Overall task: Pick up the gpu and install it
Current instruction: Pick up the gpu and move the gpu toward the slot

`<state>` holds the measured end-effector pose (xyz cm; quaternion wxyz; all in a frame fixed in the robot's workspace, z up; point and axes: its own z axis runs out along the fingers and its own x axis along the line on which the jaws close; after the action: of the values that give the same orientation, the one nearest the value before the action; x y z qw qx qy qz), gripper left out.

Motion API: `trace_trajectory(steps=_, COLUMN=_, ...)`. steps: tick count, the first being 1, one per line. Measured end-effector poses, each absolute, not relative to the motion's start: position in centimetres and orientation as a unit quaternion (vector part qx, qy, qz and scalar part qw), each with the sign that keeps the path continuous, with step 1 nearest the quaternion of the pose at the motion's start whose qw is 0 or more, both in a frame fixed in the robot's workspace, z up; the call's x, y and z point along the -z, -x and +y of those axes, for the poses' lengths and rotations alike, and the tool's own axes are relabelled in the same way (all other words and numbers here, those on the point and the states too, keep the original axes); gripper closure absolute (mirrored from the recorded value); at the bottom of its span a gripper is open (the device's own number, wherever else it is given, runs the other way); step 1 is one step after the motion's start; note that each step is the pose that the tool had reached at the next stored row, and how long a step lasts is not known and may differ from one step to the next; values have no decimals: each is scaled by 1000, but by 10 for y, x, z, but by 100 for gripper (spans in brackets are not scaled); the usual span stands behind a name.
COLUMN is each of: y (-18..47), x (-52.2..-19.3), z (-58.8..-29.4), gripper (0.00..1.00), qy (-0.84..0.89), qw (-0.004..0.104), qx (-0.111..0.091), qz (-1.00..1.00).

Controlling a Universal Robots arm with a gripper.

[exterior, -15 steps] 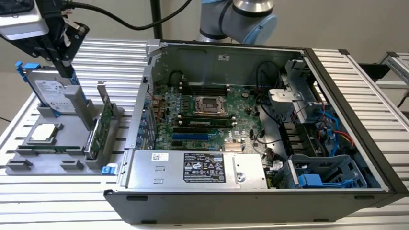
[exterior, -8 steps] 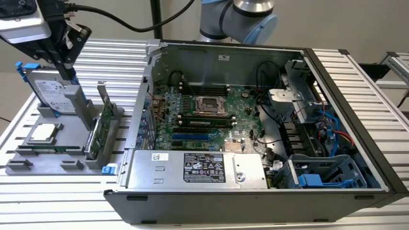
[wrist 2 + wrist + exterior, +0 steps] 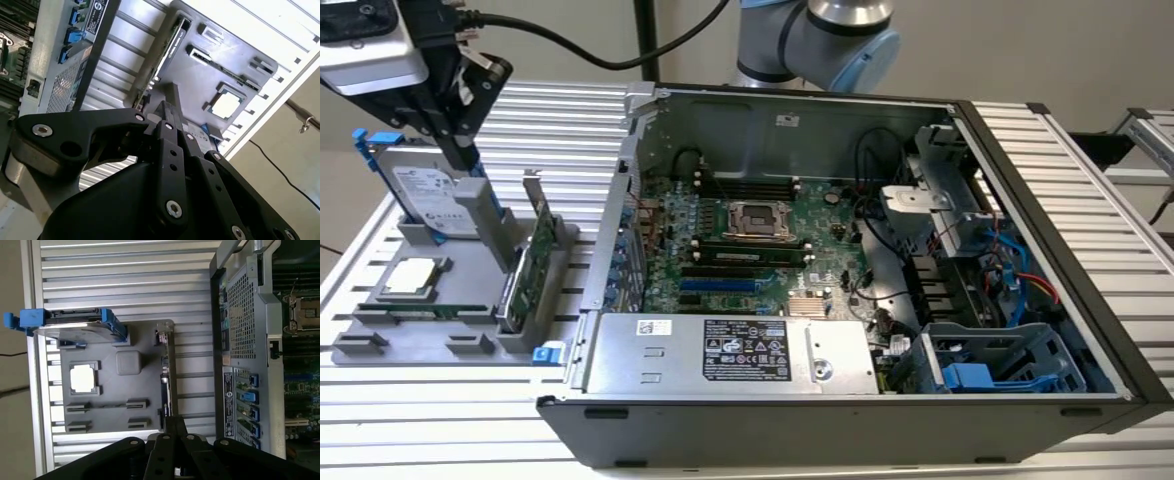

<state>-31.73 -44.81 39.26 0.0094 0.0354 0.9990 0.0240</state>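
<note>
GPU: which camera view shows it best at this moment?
The exterior view. There the GPU stands on edge in the gray holder, with its green face and silver bracket visible. In both wrist views it appears edge-on, as a thin strip along the holder.

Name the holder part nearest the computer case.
The gpu, the green card standing on edge; the hard drive and processor sit farther from the case.

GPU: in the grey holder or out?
In, standing on edge. The exterior view shows the gpu slotted upright in the grey holder beside the case. The gripper hangs above the holder.
</note>
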Motion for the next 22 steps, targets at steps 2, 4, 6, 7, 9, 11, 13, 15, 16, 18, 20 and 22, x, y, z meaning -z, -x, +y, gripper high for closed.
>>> trace_trajectory(steps=2, y=317, x=-393, z=-448, gripper=100, qy=-35, qw=9, qx=-24, qz=999)
trace_trajectory(steps=4, y=317, x=-393, z=-448, gripper=100, qy=-35, qw=9, qx=-24, qz=999)
trace_trajectory(steps=6, y=317, x=-393, z=-448, gripper=100, qy=-35, qw=9, qx=-24, qz=999)
trace_trajectory(steps=7, y=317, x=-393, z=-448, gripper=100, qy=-35, qw=8, qx=-24, qz=999)
trace_trajectory(steps=9, y=317, x=-393, z=-448, gripper=100, qy=-35, qw=8, qx=-24, qz=999)
trace_trajectory(steps=11, y=317, x=-393, z=-448, gripper=100, qy=-35, qw=8, qx=-24, qz=999)
trace_trajectory(steps=13, y=317, x=-393, z=-448, gripper=0, qy=-35, qw=8, qx=-24, qz=999)
trace_trajectory(steps=15, y=317, x=-393, z=-448, gripper=0, qy=-35, qw=8, qx=-24, qz=999)
trace_trajectory(steps=16, y=317, x=-393, z=-448, gripper=0, qy=-35, qw=8, qx=-24, qz=999)
trace_trajectory(steps=18, y=317, x=-393, z=-448, gripper=0, qy=-35, qw=8, qx=-24, qz=999)
trace_trajectory(steps=20, y=317, x=-393, z=-448, gripper=0, qy=-35, qw=7, qx=-24, qz=999)
trace_trajectory(steps=22, y=317, x=-393, z=-448, gripper=0, qy=-35, qw=7, qx=-24, qz=999)
